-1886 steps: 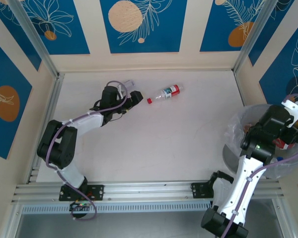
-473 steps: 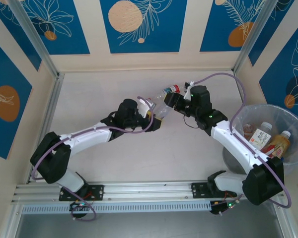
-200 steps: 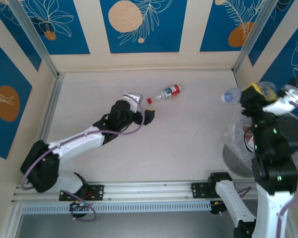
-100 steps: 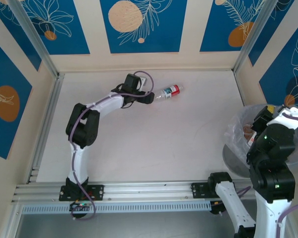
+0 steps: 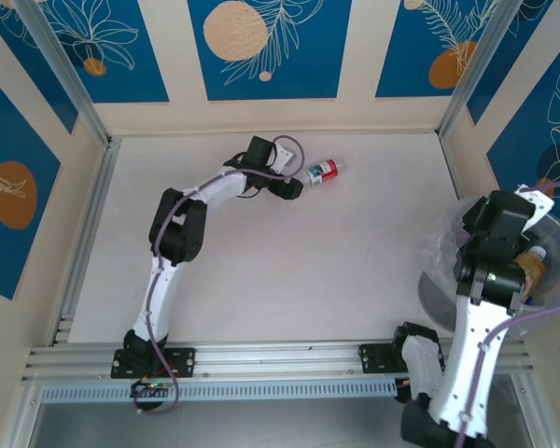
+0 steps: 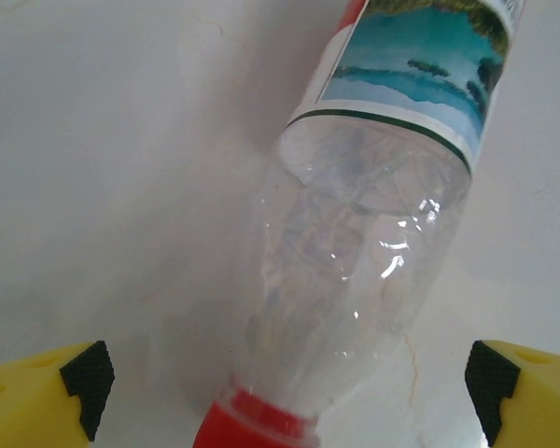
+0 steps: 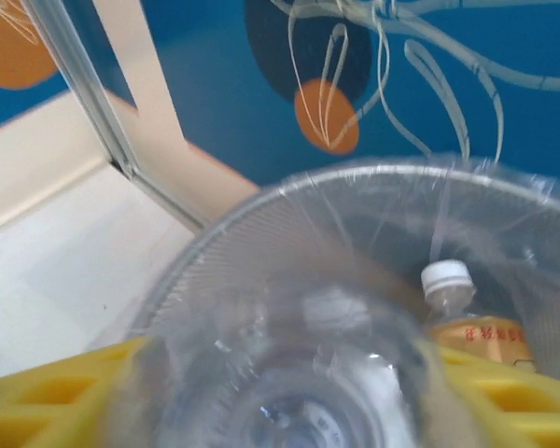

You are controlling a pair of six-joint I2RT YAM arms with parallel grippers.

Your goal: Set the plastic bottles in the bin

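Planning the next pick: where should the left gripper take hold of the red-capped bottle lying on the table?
Probably the clear shoulder just past the red cap, coming from the cap end, one finger each side. The bottle lies flat with its cap toward the open left gripper, which straddles it.

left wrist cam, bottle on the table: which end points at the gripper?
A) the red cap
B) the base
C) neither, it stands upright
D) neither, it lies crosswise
A: in the left wrist view the bottle lies with its red cap nearest the camera, in the gap of the open left gripper, and its label end lies farther off.
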